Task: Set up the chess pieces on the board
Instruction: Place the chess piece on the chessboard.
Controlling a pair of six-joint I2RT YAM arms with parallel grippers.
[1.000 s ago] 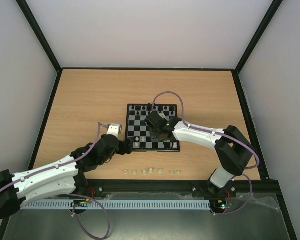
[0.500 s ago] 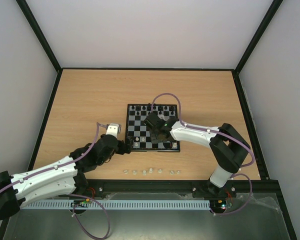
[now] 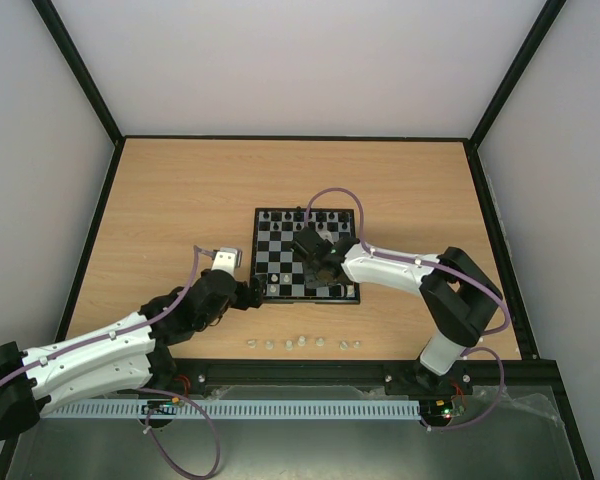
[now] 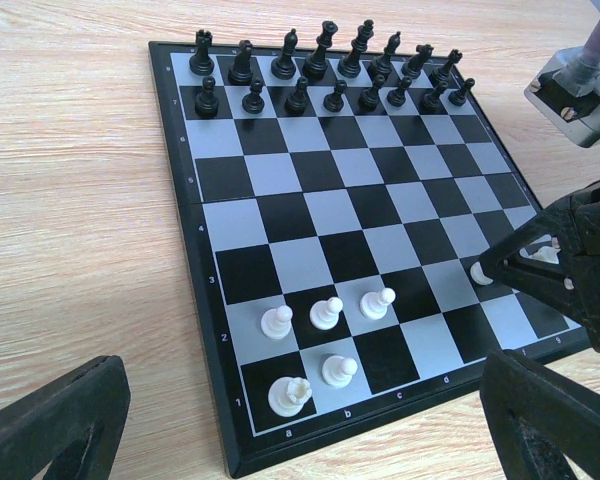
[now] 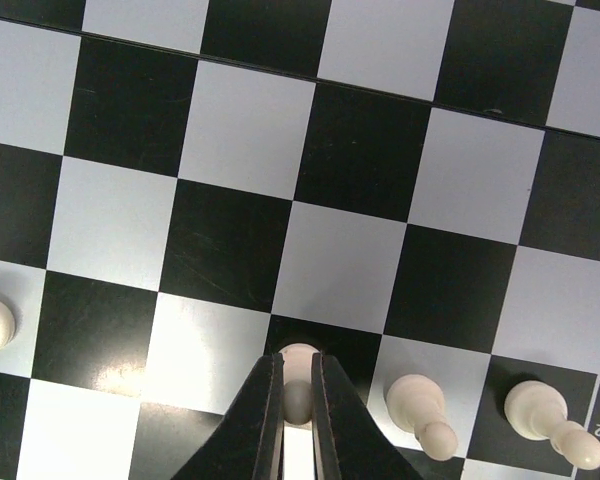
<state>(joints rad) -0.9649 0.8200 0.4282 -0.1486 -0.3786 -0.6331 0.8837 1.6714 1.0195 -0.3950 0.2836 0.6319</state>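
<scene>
Right end effector [image 3: 320, 264] first: from the top camera it hangs over the near right part of the board [image 3: 280, 262]. The left end effector [image 3: 256, 293] sits low over the tabletop [image 3: 180, 200], just beside the board's near left corner. Black pieces [image 3: 300, 215] line the far rows, and loose pale chess pieces [image 3: 300, 343] lie off the board near the arm bases (plenty left to place).

From the left wrist, we see the left fingers [image 4: 50, 425] spread wide with nothing between them. Five white pieces [image 4: 326, 312] stand in the near left corner.

From the right wrist, the fingers [image 5: 260, 430] are clamped on a white pawn [image 5: 298, 398]. Its base is over a black square, close to that square's near edge. We cannot tell whether it touches the board yet. Two neighbour pawns [image 5: 420, 405] stand just to its right.

We judge the risk to be in the release. Letting go before the base is seated could tip the pawn into its neighbours, and the opening finger could brush the nearest one. It may also end up on the square's line.
</scene>
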